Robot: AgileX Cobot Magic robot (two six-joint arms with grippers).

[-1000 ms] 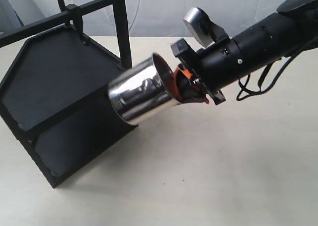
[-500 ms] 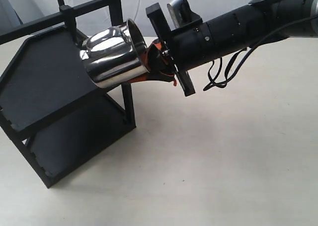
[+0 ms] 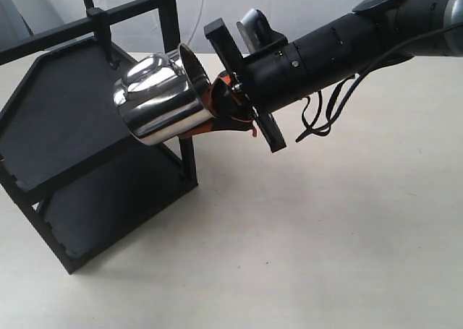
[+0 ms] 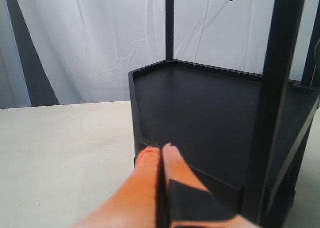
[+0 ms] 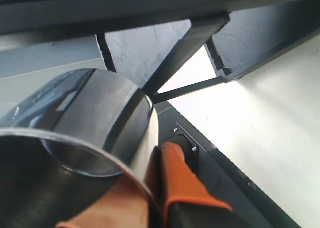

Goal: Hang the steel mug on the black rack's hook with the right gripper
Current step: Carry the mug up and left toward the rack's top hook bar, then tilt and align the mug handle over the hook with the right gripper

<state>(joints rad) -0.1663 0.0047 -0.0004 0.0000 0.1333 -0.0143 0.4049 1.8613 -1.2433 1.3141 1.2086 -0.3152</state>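
Reaching in from the right of the exterior view, my right gripper (image 3: 221,110) is clamped on the rim of the steel mug (image 3: 160,97), one orange finger (image 5: 185,180) outside the wall and the other inside the mouth, as the right wrist view shows. I hold the mug in the air, tipped on its side: its long axis runs from the gripper down and to the left, closed base leading toward the black rack (image 3: 87,126), open mouth facing back at my wrist. It hangs in front of the rack's near upright post, above the front edge of the upper shelf. I read the short black peg (image 3: 112,50) dropping from the clamp block on the rack's top bar, up and to the left of the mug, as the hook. It is near the mug's base but apart from it. I cannot make out the mug's handle in any view, so I cannot say which way the loop faces the hook, and I judge that the hanging depends on that. My left gripper (image 4: 161,155) has its fingers pressed together on nothing, low beside the rack's shelf, away from the mug.
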